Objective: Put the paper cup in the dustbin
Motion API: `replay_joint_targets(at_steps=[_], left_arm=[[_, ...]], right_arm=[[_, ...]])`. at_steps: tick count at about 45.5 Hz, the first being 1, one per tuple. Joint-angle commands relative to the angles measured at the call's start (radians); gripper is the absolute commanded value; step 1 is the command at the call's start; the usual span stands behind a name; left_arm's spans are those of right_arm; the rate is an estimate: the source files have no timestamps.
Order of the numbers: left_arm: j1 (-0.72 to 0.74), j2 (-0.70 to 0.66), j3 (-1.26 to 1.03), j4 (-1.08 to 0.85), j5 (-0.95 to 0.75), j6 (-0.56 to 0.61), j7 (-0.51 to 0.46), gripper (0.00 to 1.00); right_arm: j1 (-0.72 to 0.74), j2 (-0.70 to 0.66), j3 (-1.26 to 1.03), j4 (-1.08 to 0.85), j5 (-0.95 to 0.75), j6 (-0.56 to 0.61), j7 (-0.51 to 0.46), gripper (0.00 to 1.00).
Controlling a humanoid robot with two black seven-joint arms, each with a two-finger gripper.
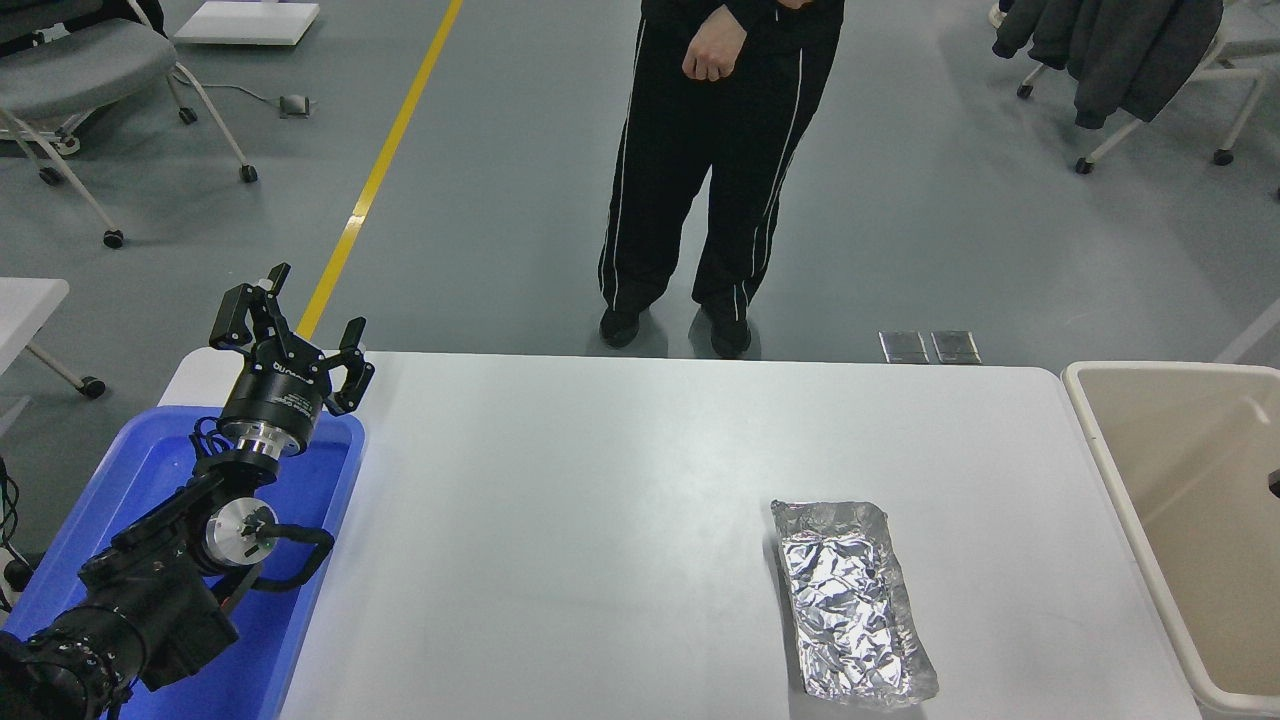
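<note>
The paper cup is out of view. The beige dustbin stands against the table's right end, and the part of its inside that shows holds nothing I can see. A small black sliver shows at the right edge over the dustbin. I cannot tell which part of the right arm it is, and the right gripper itself is out of view. My left gripper is open and empty, parked at the lower left above the blue tub.
A crinkled silver foil tray lies on the white table at the front right. A person stands at the table's far side. Wheeled chairs stand at the back left and back right.
</note>
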Motion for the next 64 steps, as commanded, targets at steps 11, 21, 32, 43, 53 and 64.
replay_joint_targets(at_steps=[11, 21, 32, 43, 53, 64], left_arm=[[0.000, 0.000, 0.000, 0.000, 0.000, 0.000, 0.000, 1.00], [0.000, 0.000, 0.000, 0.000, 0.000, 0.000, 0.000, 1.00], [0.000, 0.000, 0.000, 0.000, 0.000, 0.000, 0.000, 1.00], [0.000, 0.000, 0.000, 0.001, 0.000, 0.000, 0.000, 1.00], [0.000, 0.000, 0.000, 0.000, 0.000, 0.000, 0.000, 1.00], [0.000, 0.000, 0.000, 0.001, 0.000, 0.000, 0.000, 1.00]], right_arm=[[0.346, -0.096, 0.114, 0.045, 0.229, 0.067, 0.014, 0.99], [0.576, -0.159, 0.173, 0.159, 0.229, 0.085, 0.015, 1.00], [0.689, -0.337, 0.481, 0.604, 0.218, 0.074, 0.012, 1.00], [0.611, -0.347, 0.876, 0.751, 0.212, 0.110, 0.012, 1.00], [0.412, -0.335, 0.940, 0.877, 0.212, 0.166, 0.014, 1.00], [0.220, -0.239, 0.988, 0.897, 0.212, 0.232, 0.014, 1.00]])
